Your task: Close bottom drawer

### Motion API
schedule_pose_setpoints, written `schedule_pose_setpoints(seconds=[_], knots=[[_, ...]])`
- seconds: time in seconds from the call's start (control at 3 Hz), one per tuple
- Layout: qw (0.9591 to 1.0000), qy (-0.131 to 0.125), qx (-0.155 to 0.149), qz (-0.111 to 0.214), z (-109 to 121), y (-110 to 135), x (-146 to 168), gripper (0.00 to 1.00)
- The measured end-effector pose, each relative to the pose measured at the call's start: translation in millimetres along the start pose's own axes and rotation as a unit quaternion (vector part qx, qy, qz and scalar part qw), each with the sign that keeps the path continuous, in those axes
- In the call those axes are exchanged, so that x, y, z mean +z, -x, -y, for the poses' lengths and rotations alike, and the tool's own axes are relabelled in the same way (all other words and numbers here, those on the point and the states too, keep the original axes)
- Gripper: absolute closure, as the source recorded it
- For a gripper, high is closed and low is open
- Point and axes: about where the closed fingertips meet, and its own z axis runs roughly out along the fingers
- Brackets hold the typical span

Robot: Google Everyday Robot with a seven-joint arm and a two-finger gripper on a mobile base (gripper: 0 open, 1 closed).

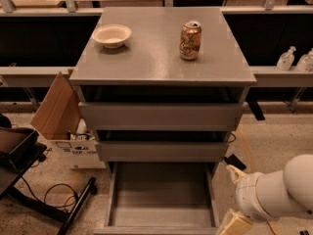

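The bottom drawer (161,199) of the grey cabinet (161,62) is pulled far out, and its shallow grey box inside holds nothing. Its front edge (156,230) lies at the bottom of the camera view. The two drawers above it, the top one (161,116) and the middle one (161,151), stand slightly out. My white arm (279,190) enters from the lower right. My gripper (235,224) is a cream-coloured piece just right of the open drawer's front right corner, partly cut off by the frame edge.
A white bowl (112,35) and a drink can (190,40) stand on the cabinet top. An open cardboard box (63,126) sits on the floor to the left, with a black stand and cables (44,195) below it. Bottles (293,60) stand on a shelf at the right.
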Motion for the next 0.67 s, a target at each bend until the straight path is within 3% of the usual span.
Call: schedule_pose_setpoints(seconds=[0.67], knots=[[0.9997, 0.013, 0.023, -0.002, 15.2, -83.9, 136.0, 0.00]])
